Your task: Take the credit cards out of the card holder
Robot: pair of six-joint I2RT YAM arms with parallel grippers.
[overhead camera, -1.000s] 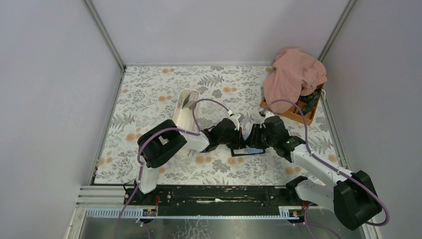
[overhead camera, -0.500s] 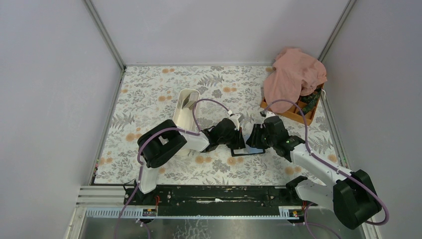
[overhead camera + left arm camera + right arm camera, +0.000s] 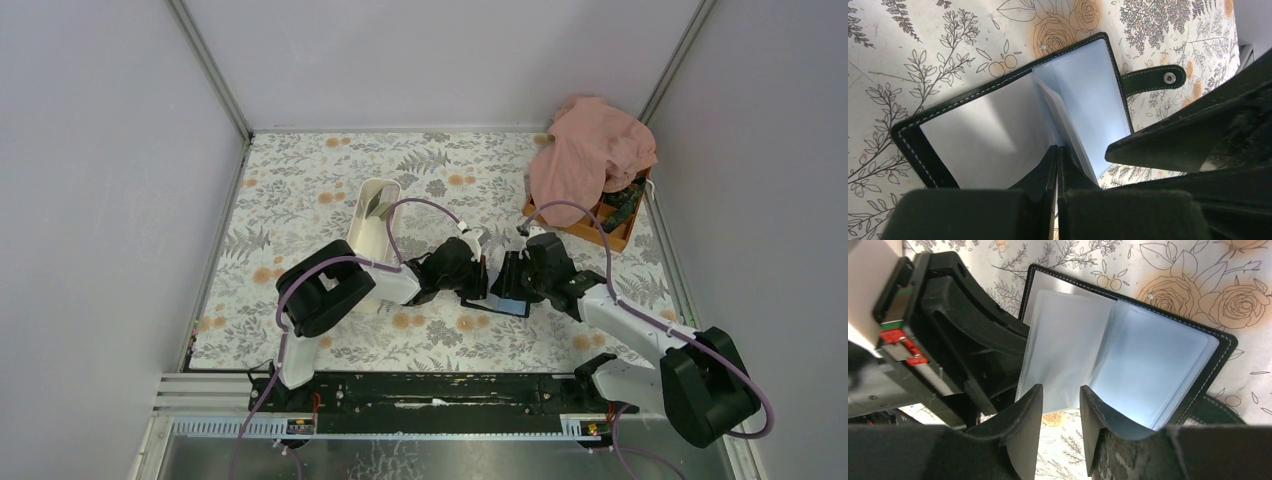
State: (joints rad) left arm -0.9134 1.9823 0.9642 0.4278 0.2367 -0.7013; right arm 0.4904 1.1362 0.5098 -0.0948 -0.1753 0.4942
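The left pincer is seen with its jaws pressed together, its tips set down on the open card holder at the fold of the clear sleeves. Whether a sleeve is nipped between them cannot be told. The right pincer is held with its jaws apart, and the edge of a clear sleeve is seen in the gap without being clamped. In the overhead view the two pincers are met nose to nose near the middle of the floral surface. A pink cloth is heaped at the far right corner, draped over an orange box. A white tray is placed left of centre, partly hidden by the left arm. The card holder is laid open and flat just under both pincers, black stitched cover down and bluish-grey face up. A snap strap is stretched from one of its edges onto the surface.
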